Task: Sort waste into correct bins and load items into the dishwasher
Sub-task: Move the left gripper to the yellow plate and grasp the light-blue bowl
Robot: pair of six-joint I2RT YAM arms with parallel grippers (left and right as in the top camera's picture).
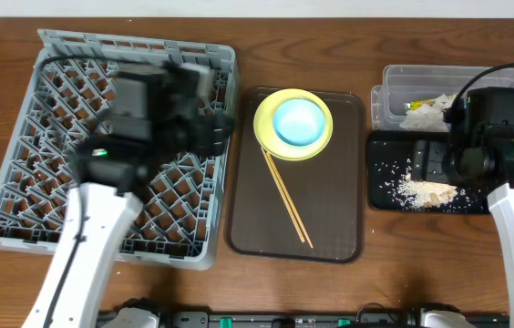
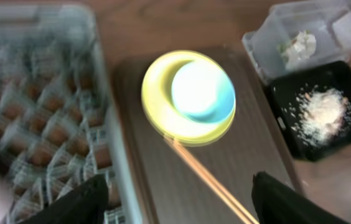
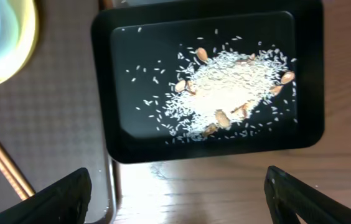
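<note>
Dish rack point(image 1: 20, 137), grey and square, fills the table's left side, with the left arm blurred above it. The left gripper point(image 2: 180, 186) has its fingers spread wide with nothing between them. Ahead of it, on the brown serving tray point(image 1: 330, 219), sit one yellow plate point(image 1: 264, 123) and one light blue bowl point(image 1: 297, 121) resting in it. Two chopsticks point(image 1: 286, 196) lie side by side, running diagonally from the plate's near edge toward the tray's lower right. Further right stand one clear tub point(image 1: 389, 105) holding crumpled white paper point(image 1: 430, 105) and one black tray point(image 3: 132, 118) holding a pile of rice scraps point(image 3: 225, 87). The right gripper point(image 3: 177, 177) hangs over that tray, wide open and empty.
</note>
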